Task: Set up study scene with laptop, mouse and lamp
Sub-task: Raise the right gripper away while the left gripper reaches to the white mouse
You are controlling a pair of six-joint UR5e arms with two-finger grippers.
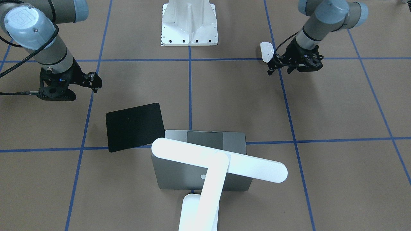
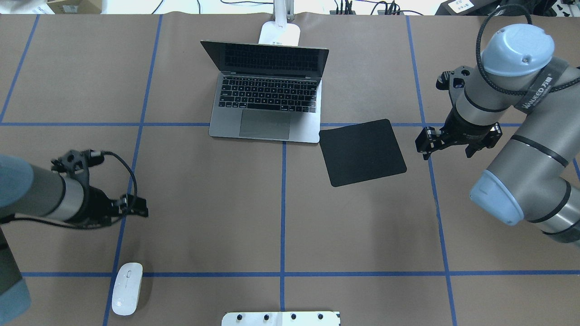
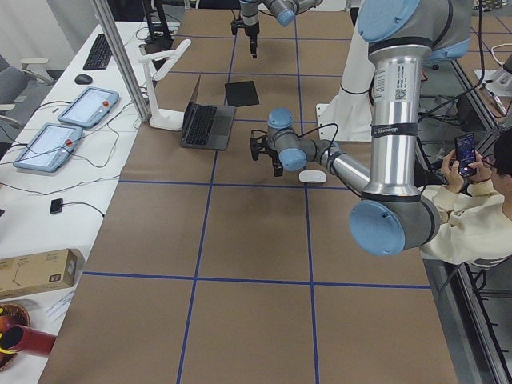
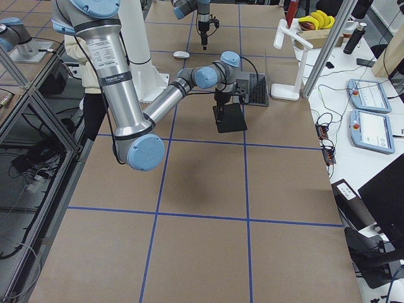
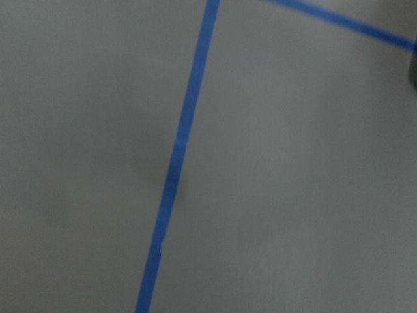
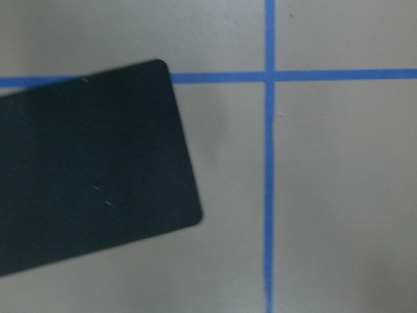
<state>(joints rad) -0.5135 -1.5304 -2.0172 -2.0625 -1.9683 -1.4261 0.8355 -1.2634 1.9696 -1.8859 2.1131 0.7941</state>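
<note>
Jaws unclear on left gripper (image 1: 279, 70); laptop (image 1: 175, 175) lid bears apple logo (image 1: 203, 176).

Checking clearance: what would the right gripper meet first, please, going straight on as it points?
The right gripper points down; probably bare table just beside the black pad, though depth is unclear.

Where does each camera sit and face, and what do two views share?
Front-facing: across the table, facing the robot; laptop, lamp nearest; both arms, left gripper on view's right.
Overhead: behind the robot, looking forward and down; both arms, right gripper by black pad.
Exterior left: table end, left arm nearest.
Exterior right: opposite end, right arm nearest.
Left wrist: down onto blue tape; no robot parts.
Right wrist: down onto the pad's corner; no robot parts.
Shared: front-facing and overhead both show the mouse near the left gripper.
</note>
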